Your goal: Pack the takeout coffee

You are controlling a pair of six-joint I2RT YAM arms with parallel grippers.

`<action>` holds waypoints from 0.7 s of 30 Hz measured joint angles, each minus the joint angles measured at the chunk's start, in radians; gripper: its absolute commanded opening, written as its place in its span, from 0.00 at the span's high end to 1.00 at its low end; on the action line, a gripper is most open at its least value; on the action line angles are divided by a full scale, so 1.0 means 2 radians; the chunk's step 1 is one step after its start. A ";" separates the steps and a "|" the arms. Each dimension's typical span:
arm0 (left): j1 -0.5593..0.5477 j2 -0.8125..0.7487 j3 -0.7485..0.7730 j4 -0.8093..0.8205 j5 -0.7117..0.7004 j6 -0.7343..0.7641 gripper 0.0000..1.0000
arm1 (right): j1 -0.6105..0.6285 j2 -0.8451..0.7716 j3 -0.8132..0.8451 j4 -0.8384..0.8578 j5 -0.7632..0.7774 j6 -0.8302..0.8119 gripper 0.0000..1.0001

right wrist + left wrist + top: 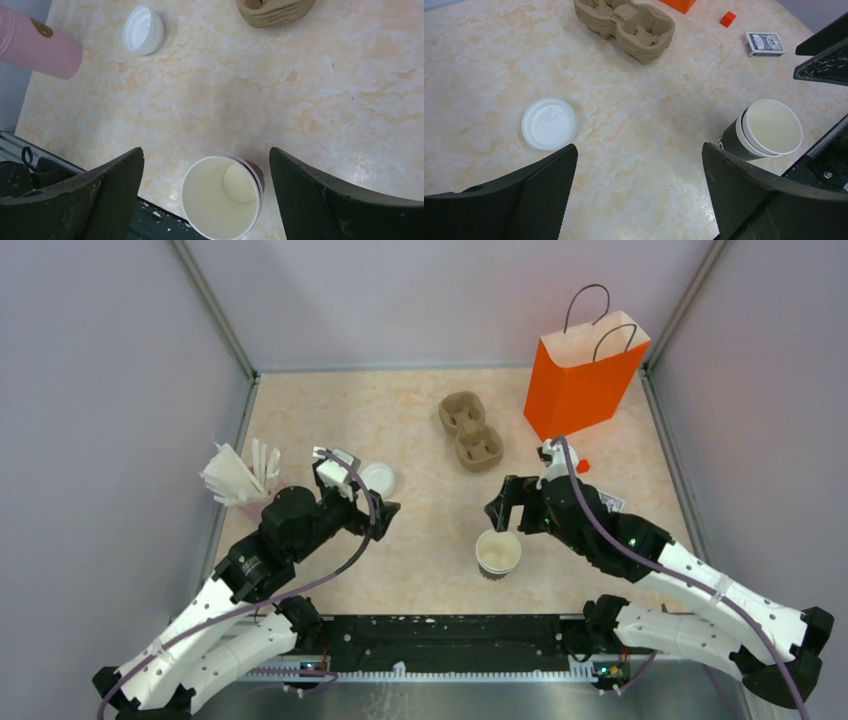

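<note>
takeout coffee cup [498,552] (lidless) under down-tilted, gaping, empty right claw [205,152]; left claw [639,150] likewise.

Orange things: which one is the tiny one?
The orange block lying near the deck of cards. The other orange thing, the paper bag, is tall, upright and has handles.

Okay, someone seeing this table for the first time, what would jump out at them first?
The bright orange paper bag standing upright at the far right of the table. Next, the uncovered paper cup near the front middle, with the open right claw close by, while a white lid lies apart on the table to its left, near the open left claw.
</note>
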 measured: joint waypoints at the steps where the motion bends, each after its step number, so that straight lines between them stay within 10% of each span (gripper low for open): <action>1: 0.000 0.000 -0.001 -0.001 -0.002 0.001 0.01 | 0.000 -0.001 0.000 -0.003 0.002 0.002 0.13; 11: 0.000 -0.014 -0.013 -0.006 -0.020 0.012 0.01 | 0.001 0.026 0.002 -0.076 -0.029 0.006 0.52; 21: 0.000 -0.010 -0.015 -0.006 -0.020 0.015 0.01 | 0.016 0.071 0.005 -0.142 -0.032 0.007 0.62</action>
